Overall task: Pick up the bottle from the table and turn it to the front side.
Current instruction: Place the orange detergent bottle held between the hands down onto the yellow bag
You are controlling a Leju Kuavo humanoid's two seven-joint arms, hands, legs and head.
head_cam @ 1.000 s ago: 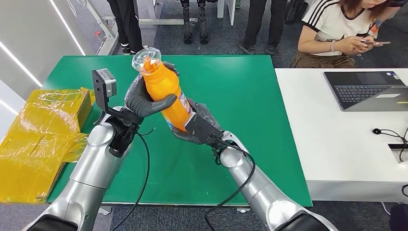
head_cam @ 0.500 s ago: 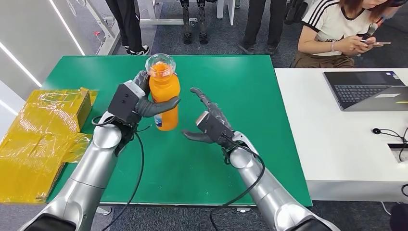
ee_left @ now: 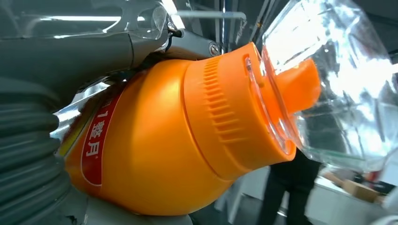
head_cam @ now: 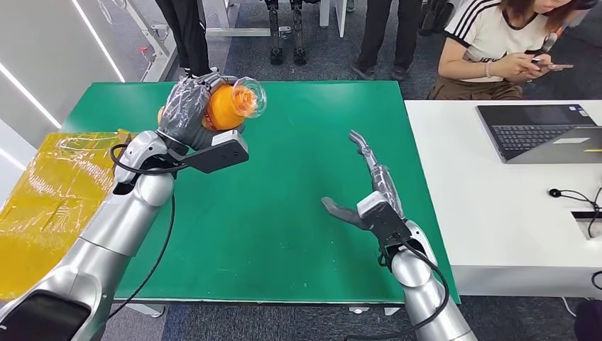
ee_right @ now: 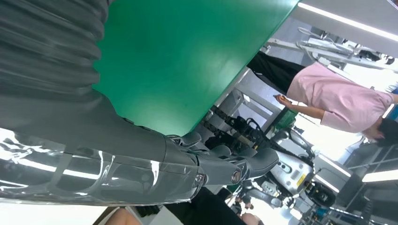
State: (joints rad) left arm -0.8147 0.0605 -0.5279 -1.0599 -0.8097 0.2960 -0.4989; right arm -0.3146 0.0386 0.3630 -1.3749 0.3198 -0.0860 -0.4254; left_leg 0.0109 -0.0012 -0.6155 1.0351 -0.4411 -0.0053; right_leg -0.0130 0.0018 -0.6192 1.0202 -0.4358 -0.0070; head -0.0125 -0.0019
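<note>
Bottle point(head_cam: 226, 105) aloft in the left hand point(head_cam: 186, 108), mid-turn above the green table point(head_cam: 284, 213).
Fingers wrap its orange body, clear cap tipped toward the right; the right hand point(head_cam: 369, 192) hangs spread and empty over the table. Next, I reckon, the wrist must roll until the red label point(ee_left: 96, 145) faces front.

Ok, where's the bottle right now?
In the head view, the orange bottle is gripped by the left hand, above the green table's far-left part.
</note>
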